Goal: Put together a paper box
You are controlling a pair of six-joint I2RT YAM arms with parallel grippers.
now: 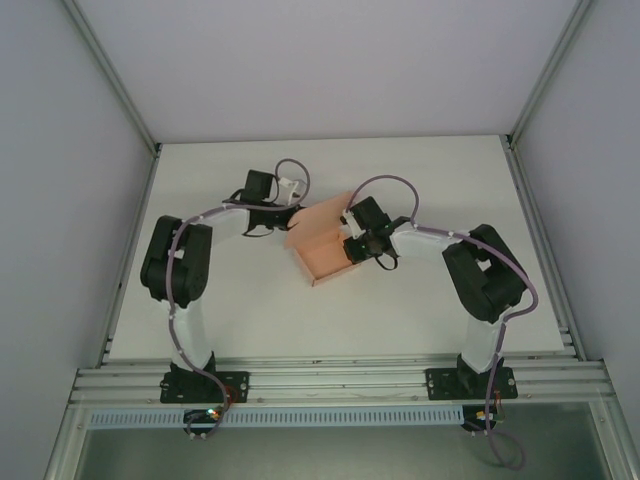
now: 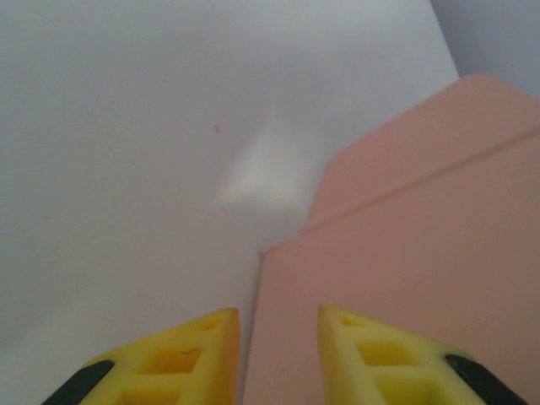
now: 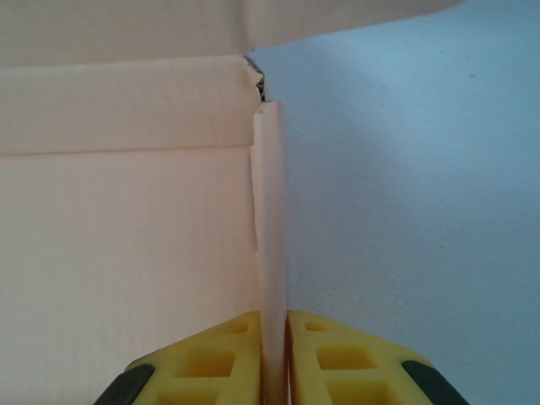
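Box (image 1: 318, 250): mid-table (image 1: 230, 300), half-formed, between both grippers, skewed to the table edges. Right gripper (image 3: 272, 325) clamped on upright side wall (image 3: 270, 211); wall edge-on, running straight away from the wrist, floor panel (image 3: 126, 253) left of it, bare table right of it. Left gripper (image 2: 278, 325) parted, gripping nothing; free edge of card leading into the gap, rest of sheet spreading to the right. Contact of right-hand pad (image 2: 380, 354) with card: cannot tell. Further out, angled flap (image 2: 396, 143) beyond a straight crease (image 2: 422, 175), partly raised. Seen from above: left gripper at far-left corner, right gripper at right-hand wall. Reads as right arm anchoring, left arm nearer the loose flap, so probably left's fold next: close on that edge, swing up about the crease. Material: thin salmon card, matte, unprinted, faint ribbing up close. Wall folded double, small dark gap at its far corner. Looks floppy; likely dents under a hard pinch.
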